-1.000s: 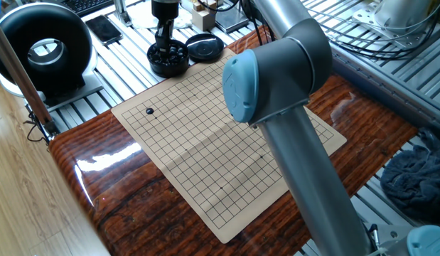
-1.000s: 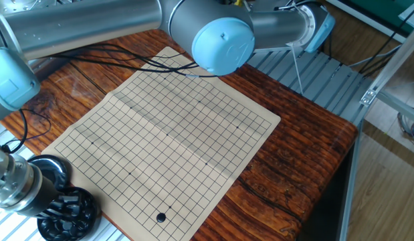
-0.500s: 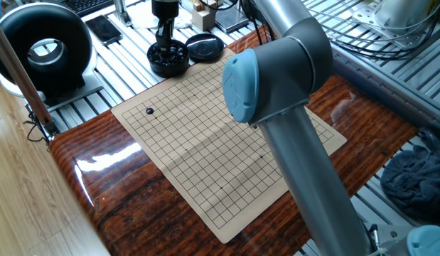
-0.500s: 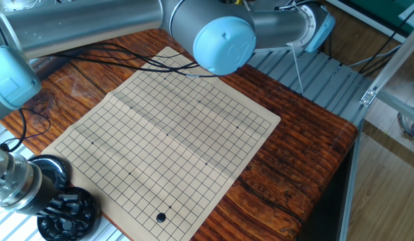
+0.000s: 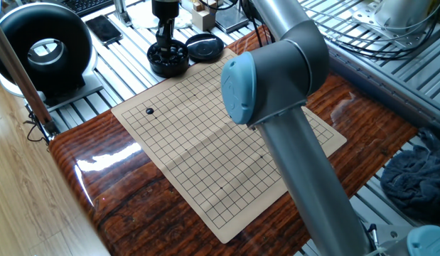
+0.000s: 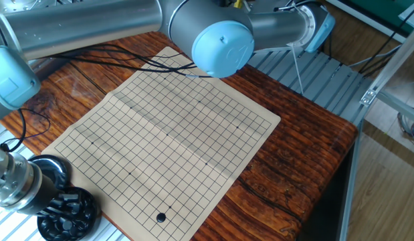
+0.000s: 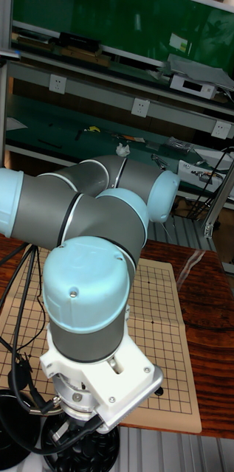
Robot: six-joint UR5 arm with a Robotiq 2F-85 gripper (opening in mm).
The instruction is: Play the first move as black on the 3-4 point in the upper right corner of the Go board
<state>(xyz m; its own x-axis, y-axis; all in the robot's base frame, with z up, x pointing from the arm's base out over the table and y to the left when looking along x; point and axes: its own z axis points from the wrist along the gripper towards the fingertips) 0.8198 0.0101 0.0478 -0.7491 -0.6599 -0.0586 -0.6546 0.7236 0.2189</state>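
- In one fixed view, we see one black stone (image 5: 150, 111) lying on the board (image 5: 205, 149), near the corner that sits close to the bowl of stones (image 5: 168, 60). Our gripper (image 5: 164, 41) hangs right over that bowl, with its tip down among the stones. We cannot tell if its fingers are spread or pressed together, because they are dark against the dark bowl. The bowl's lid (image 5: 205, 48) lies just beside it
- In the other fixed view, we see the same black stone (image 6: 160, 217) near the low edge of the board (image 6: 193, 120), and the bowl of stones (image 6: 67, 211) sits just off the board's left edge. The wrist of our arm (image 6: 13, 184) stands over the bowl and hides the tip, so here too we cannot tell how the fingers stand
- In the tall fixed view, our arm fills most of the picture. The board (image 7: 168, 346) shows behind it, and the stone peeks out beside the wrist
- We think a stone like this is small, light, hard and smooth, so it can slip. It is best pinched across its thin round edge, from two sides, with a soft squeeze
- Next to the pictures from a moment ago, almost nothing differs. The stone lies on the same spot, and our arm's big joint has turned only a tiny bit
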